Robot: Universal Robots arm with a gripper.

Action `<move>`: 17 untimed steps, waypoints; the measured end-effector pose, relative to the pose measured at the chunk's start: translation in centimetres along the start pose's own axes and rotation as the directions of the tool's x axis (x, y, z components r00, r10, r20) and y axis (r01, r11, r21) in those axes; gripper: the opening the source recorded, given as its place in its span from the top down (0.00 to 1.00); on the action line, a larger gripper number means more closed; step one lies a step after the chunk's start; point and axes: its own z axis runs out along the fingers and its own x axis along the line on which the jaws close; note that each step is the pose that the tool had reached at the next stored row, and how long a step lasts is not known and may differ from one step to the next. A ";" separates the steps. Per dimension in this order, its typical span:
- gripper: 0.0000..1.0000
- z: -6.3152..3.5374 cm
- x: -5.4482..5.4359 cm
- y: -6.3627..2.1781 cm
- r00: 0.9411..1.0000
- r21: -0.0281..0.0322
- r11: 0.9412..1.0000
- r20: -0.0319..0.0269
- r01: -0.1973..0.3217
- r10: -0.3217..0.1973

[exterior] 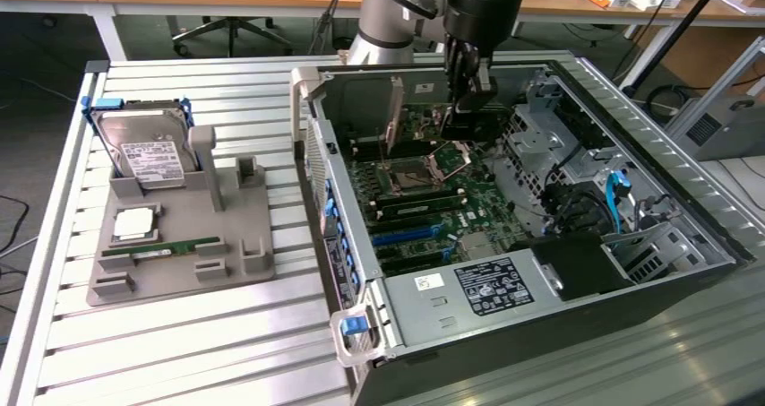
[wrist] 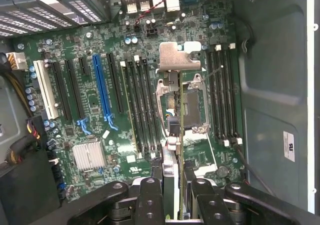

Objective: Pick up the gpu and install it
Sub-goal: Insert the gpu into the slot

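GPU (wrist: 176, 122), a thin flat dark circuit card with a silvery metal bracket strip (wrist: 179, 57) at one end, is held above the board inside the case, clear of every slot.

1. A black and grey open tower case (exterior: 313, 146) is laid on its side on the slatted metal surface (exterior: 215, 334).
2. A green motherboard (wrist: 100, 45) is exposed across the case floor.
3. The black two-finger gripper (wrist: 175, 181) is lowered into the case and is clamped on the GPU at the end opposite the bracket.
4. The card is seen edge-on in the wrist view. Its long axis is directed straight away from the gripper and is judged parallel to the long blue expansion slot (wrist: 101, 85).
5. The card is positioned over the square processor socket (wrist: 186, 105). The blue slot lies well to one side of it, nearer the camera in the exterior view.

Limits of observation: the card's contact edge and both faces cannot be made out, and the exact grip point is covered by the finger bodies.
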 end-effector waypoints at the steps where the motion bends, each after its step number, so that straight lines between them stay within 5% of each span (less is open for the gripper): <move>1: 0.73 0.00 0.0 0.00 1.000 0.000 1.000 0.000 0.002 -0.002; 17: 0.73 0.07 0.0 0.00 0.999 0.000 0.999 0.002 0.052 -0.052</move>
